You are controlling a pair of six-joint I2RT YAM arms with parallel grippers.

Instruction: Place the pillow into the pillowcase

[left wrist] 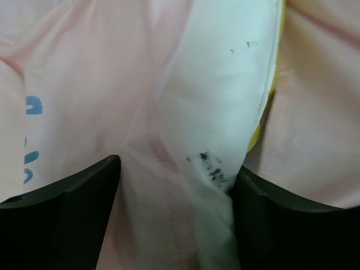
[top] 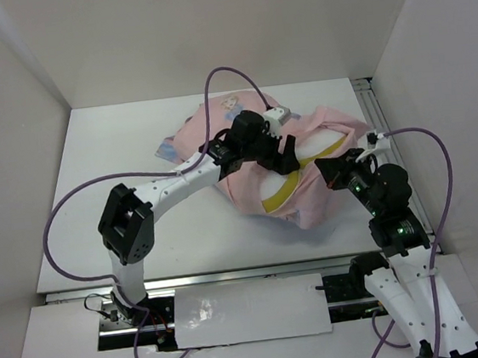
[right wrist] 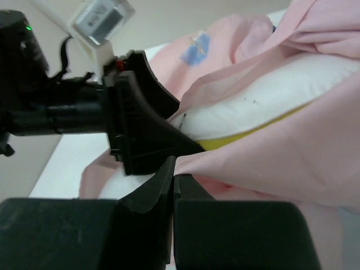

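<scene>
The plump white rectangular pillow (top: 319, 146) lies mostly inside the thin pink fabric pillowcase (top: 317, 203); its yellow-striped end is uncovered. The left pincer (top: 286, 153) stands apart over it; the right pincer (top: 327, 170) is clamped on the hem.

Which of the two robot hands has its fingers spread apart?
The left hand: its fingers stand apart over the white pillow and pink pillowcase. On the right hand they are pinched shut on the pillowcase's edge.

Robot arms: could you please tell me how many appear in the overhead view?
2. The left arm reaches from the left over the pillow; the right arm stands at the pillowcase's right side.
</scene>
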